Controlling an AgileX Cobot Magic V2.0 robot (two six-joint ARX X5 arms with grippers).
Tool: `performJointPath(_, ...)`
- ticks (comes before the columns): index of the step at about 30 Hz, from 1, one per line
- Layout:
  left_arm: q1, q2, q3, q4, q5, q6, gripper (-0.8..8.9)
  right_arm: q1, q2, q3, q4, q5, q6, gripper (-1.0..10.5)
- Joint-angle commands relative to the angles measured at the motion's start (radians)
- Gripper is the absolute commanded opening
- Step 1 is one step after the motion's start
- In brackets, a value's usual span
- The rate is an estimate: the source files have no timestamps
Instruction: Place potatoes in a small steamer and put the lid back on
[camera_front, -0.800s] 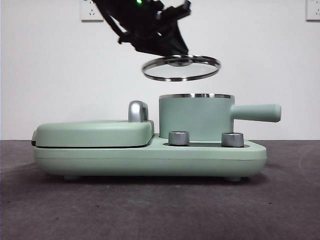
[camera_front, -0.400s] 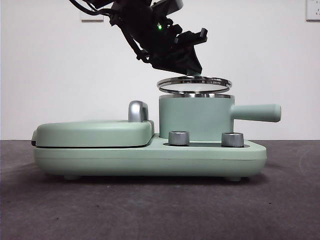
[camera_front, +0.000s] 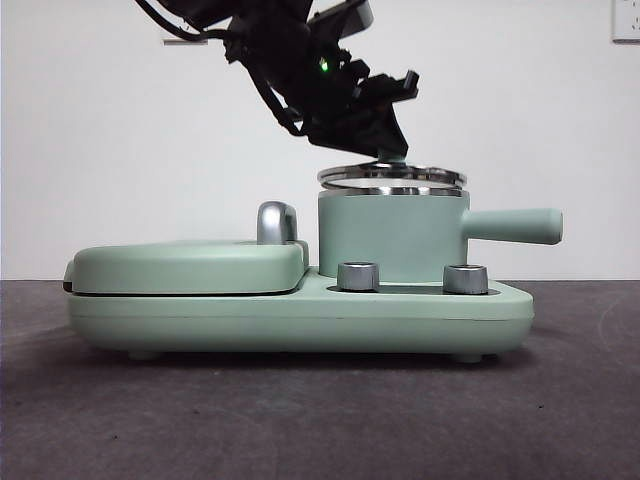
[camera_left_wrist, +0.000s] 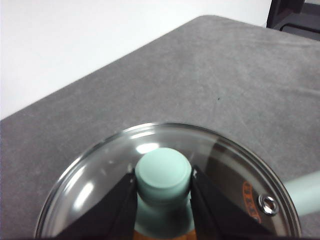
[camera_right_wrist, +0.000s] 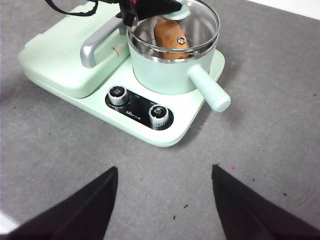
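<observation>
While my left gripper (camera_left_wrist: 163, 200) pinches the lid (camera_front: 392, 177) by its knob just over the small steamer (camera_front: 392, 236), potato (camera_right_wrist: 169, 33) inside, I should level it, centre it, then release; right gripper (camera_right_wrist: 164, 200) gapes idle.

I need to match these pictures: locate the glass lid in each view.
Front view: lid just above the steamer rim.
Left wrist view: lid fills the lower half, knob between the fingers.
Right wrist view: lid over the steamer, far side.
Shared landmark: the mint-green knob.
</observation>
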Motion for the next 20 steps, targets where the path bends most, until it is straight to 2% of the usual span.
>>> performJointPath(1, -0.015, 0.020, 0.041, 0.019, 0.002, 0.002, 0.10, 0.005, 0.004, 0.007, 0.000, 0.000, 0.008, 2.9)
performJointPath(18, -0.028, 0.020, 0.041, -0.049, 0.002, 0.002, 0.12, 0.005, 0.004, 0.007, -0.001, -0.001, 0.008, 2.9)
performJointPath(20, -0.028, 0.020, 0.041, -0.063, 0.002, 0.002, 0.68, 0.005, 0.004, 0.007, -0.003, -0.001, 0.008, 2.9)
